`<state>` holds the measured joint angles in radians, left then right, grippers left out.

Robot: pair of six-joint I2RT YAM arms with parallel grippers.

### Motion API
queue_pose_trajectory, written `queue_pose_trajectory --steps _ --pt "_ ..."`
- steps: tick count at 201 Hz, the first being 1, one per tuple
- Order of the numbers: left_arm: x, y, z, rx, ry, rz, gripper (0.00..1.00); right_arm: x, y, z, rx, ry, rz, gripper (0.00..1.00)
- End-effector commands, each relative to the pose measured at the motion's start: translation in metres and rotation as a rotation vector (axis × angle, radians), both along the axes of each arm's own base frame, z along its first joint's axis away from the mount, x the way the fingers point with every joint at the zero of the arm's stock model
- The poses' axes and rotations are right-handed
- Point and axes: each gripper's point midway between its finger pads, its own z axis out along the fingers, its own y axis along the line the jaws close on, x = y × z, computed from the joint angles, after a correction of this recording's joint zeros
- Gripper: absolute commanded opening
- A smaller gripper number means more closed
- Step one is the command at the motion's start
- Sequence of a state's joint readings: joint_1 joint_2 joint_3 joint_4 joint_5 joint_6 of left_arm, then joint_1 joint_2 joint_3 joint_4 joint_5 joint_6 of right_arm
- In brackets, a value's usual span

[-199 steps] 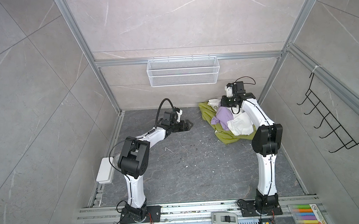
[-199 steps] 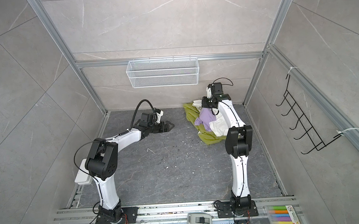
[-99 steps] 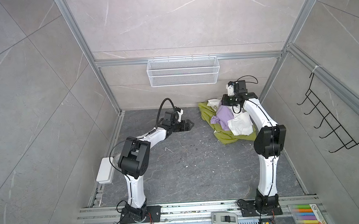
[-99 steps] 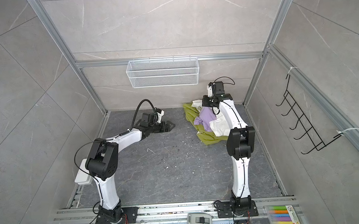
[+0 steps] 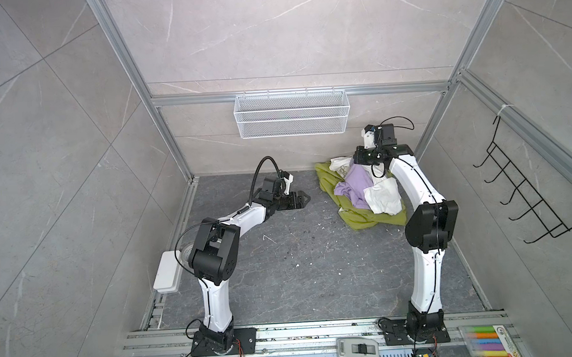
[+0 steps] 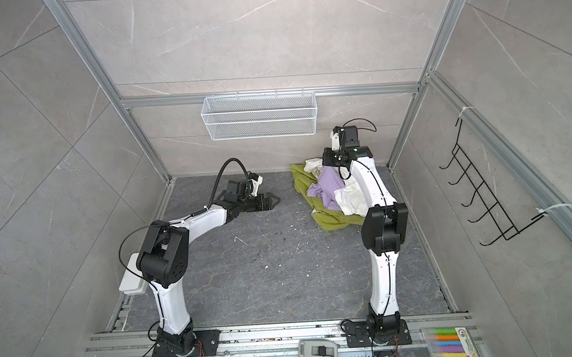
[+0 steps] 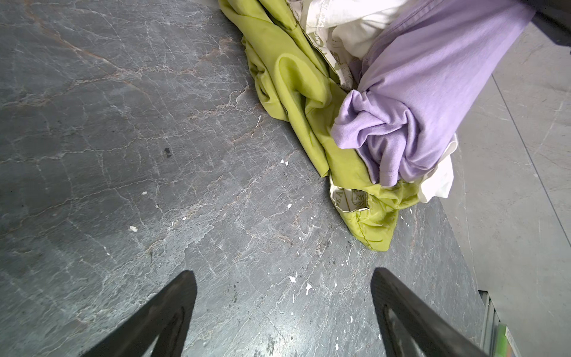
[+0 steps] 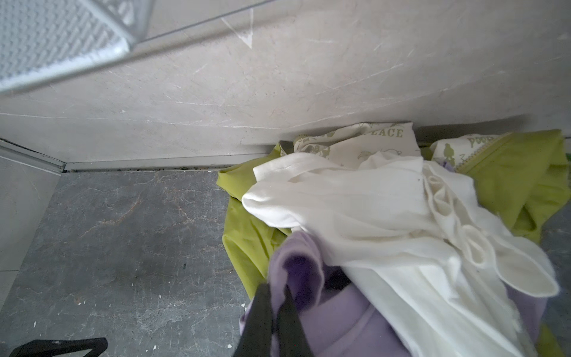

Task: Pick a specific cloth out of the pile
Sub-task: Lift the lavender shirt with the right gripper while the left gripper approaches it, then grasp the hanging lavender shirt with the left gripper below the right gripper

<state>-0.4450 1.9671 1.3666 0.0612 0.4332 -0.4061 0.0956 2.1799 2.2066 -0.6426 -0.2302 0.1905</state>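
Right gripper (image 8: 275,289) clamps cloth (image 5: 357,182) atop pile (image 5: 364,217) | wire basket (image 5: 291,118) hangs on wall

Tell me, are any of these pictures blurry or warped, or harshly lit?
In both top views the picture is sharp and evenly lit, but the wide lens splays the frame posts outward. In the left wrist view the floor is crisp, with a sheen near the open left gripper. In the right wrist view the wire basket is blurred and the white cloth nearly washed out.
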Motion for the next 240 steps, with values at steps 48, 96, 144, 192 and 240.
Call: queue_pose_trajectory --steps 48,96,144,192,240 --pt "0.006 -0.012 0.028 -0.061 -0.064 -0.025 0.91 -0.021 0.027 0.079 0.055 -0.151 0.084 0.00" --pt "0.000 -0.031 0.029 -0.103 -0.076 -0.068 0.87 -0.029 0.030 0.089 0.050 -0.212 0.109 0.00" --pt "0.008 -0.085 0.042 -0.257 -0.069 -0.144 0.83 -0.034 0.038 0.083 0.082 -0.230 0.155 0.00" --pt "0.011 -0.119 0.048 -0.355 -0.039 -0.171 0.79 -0.036 0.040 0.079 0.090 -0.219 0.165 0.00" --pt "0.022 -0.121 0.018 -0.318 0.025 -0.124 0.79 -0.039 0.041 0.083 0.098 -0.227 0.170 0.00"
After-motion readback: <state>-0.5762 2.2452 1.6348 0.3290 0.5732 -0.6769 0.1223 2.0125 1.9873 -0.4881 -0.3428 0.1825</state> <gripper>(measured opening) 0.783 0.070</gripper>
